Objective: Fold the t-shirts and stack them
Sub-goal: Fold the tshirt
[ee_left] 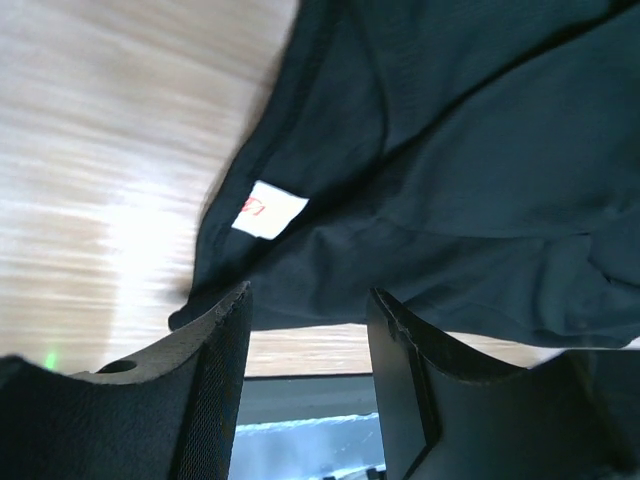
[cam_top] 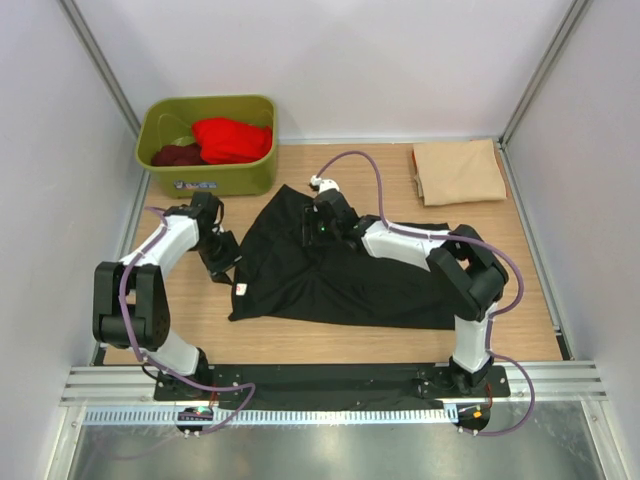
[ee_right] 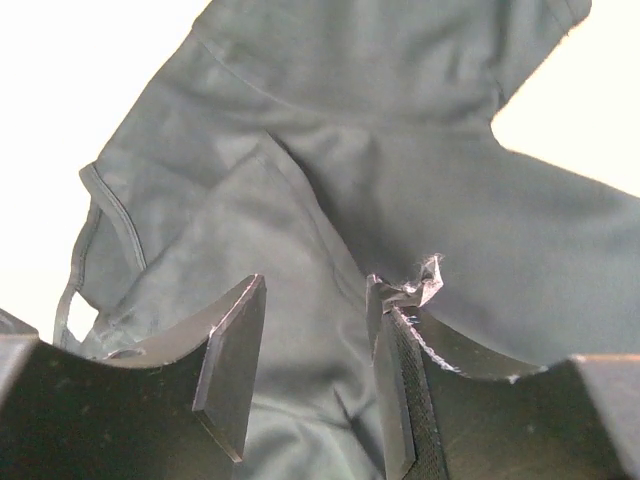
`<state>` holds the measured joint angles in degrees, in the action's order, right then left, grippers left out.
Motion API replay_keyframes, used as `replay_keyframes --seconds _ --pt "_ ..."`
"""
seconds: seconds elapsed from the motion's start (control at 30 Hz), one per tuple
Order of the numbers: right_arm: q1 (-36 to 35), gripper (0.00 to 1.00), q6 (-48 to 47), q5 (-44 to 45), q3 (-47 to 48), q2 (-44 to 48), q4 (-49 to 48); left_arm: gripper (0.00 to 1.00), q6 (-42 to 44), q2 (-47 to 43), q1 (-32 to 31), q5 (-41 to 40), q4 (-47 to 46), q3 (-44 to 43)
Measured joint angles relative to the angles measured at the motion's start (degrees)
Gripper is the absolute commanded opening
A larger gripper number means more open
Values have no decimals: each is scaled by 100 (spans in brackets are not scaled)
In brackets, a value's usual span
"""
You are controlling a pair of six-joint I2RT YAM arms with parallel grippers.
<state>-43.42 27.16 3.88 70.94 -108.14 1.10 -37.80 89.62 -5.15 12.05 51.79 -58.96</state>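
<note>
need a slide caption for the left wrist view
Open left gripper above the black t-shirt, white neck label showing, on the wooden table.

Black plain soft-cloth t-shirt point(cam_top: 330, 270): solid black, no print. Small white rectangular neck label point(ee_left: 268, 210) carries a red marking. Beige folded cloth t-shirt point(cam_top: 458, 172): plain tan. Red cloth t-shirt point(cam_top: 232, 140) bright, maroon cloth t-shirt point(cam_top: 178, 154) dark, both unpatterned. Olive-green plastic tub point(cam_top: 250, 175): blue-and-white label on its front. Surface point(cam_top: 520, 290): pale wood grain. Left pincer point(ee_left: 308, 340), right pincer point(ee_right: 315, 340): matte black
</note>
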Motion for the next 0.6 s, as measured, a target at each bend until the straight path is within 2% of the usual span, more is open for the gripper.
replay_keyframes --seconds 0.43,0.53,0.57,0.6 --pt "197 51 -800 -896 979 -1132 227 49 251 306 -149 136 -229 -28" --pt "197 19 -914 -909 1106 -1268 306 49 234 299 -153 -118 -101 -28" --pt "197 2 -933 -883 1117 -1276 330 50 212 284 -153 -254 -15 -31" --pt "197 1 -946 -828 1117 -1276 352 51 186 264 -153 -407 101 -44"
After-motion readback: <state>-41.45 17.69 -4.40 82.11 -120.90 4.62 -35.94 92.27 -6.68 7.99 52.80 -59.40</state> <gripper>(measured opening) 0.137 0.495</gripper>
